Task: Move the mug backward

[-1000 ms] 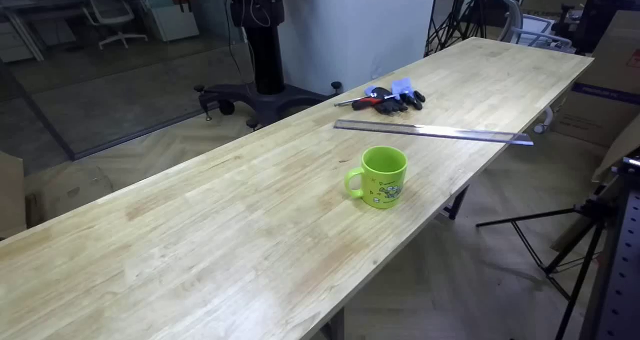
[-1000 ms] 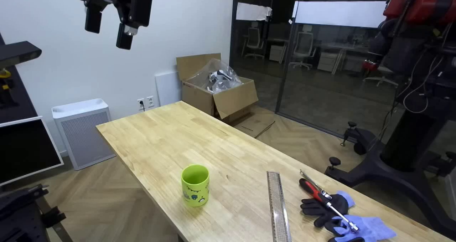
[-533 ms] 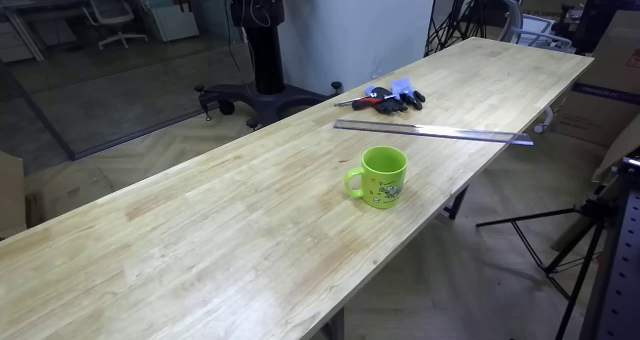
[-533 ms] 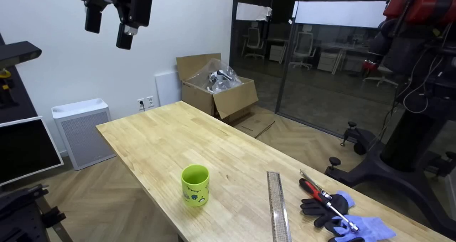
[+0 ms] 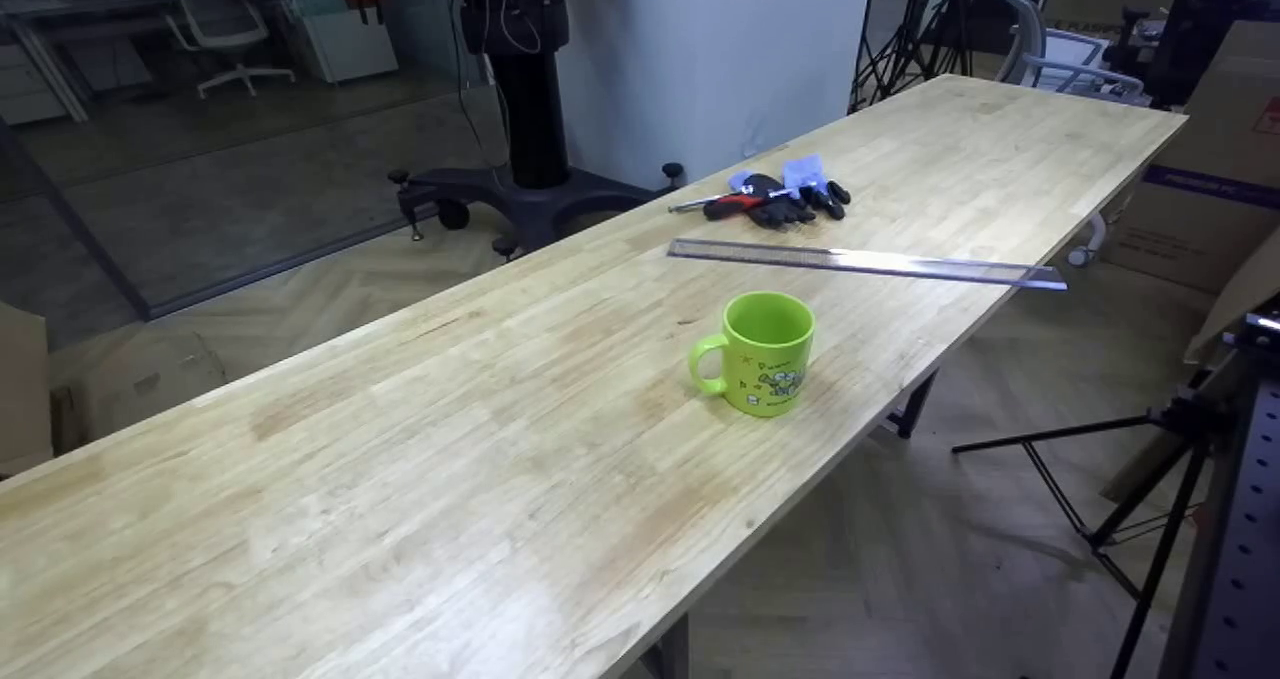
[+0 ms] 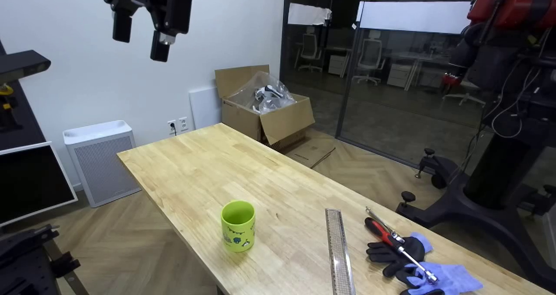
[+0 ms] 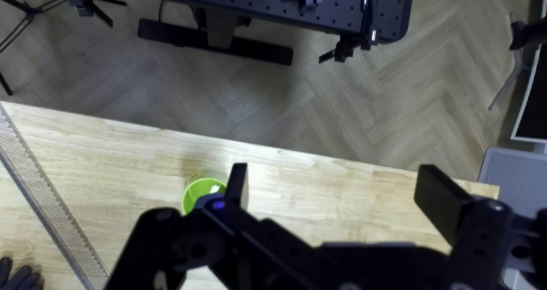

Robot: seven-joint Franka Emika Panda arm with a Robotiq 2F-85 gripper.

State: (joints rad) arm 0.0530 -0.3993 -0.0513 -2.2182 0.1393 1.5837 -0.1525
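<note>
In an exterior view, the gripper hangs at the upper left, spread wide, well apart from the lime-green mug, which stands upright on the table at lower centre. A long gridded strip lies to its right; gloves and a red-handled tool rest at lower right.

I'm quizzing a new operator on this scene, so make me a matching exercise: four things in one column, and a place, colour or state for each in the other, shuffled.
1. Mug
2. Ruler
3. Gloves
4. Pincer

A. Black and blue, lying down
B. Open, in the air
C. Lime green, standing upright
D. Flat, one end jutting past the table

Pairs: 1-C, 2-D, 3-A, 4-B
</note>
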